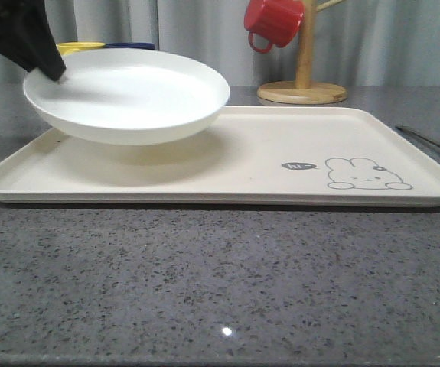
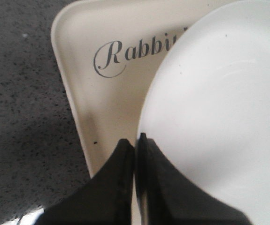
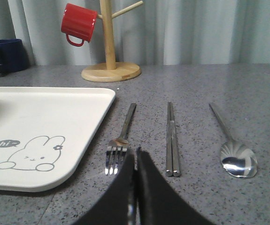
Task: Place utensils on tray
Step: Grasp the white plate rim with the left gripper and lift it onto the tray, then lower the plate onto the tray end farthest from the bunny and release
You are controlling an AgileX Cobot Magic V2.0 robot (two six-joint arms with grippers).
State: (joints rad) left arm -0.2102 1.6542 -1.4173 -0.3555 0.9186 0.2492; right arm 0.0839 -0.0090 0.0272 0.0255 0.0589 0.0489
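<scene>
Left end effector (image 2: 135, 140) closed on the rim of the white plate (image 1: 128, 95), fingers pinching the edge, as seen in the left wrist view. Plate held in the air, slightly tilted, above the left part of the cream tray (image 1: 281, 153), not touching it; shadow of the plate visible on the tray surface below. "Rabbit" script (image 2: 135, 54) printed on the tray just beside the plate edge in the left wrist view; grey rabbit drawing (image 1: 366, 174) near the right end of the tray in the front view.

Right end effector (image 3: 135, 152) with both black fingers pressed together, nothing between them, hanging low over the grey speckled table (image 1: 220, 283) to the right of the tray. In the right wrist view, three utensils lying on the table beside the tray, side by side and apart from each other: fork (image 3: 120, 140) nearest to the tray edge, then chopsticks (image 3: 172, 140) lying together as a pair, then spoon (image 3: 233, 150) farthest from the tray, bowl facing up.

Behind the tray, wooden mug stand (image 1: 304, 76) with a red mug (image 1: 272, 21) hanging on it. Yellow mug (image 1: 78, 47) and blue mug (image 3: 5, 55) at the back left, partly hidden by the plate in the front view
</scene>
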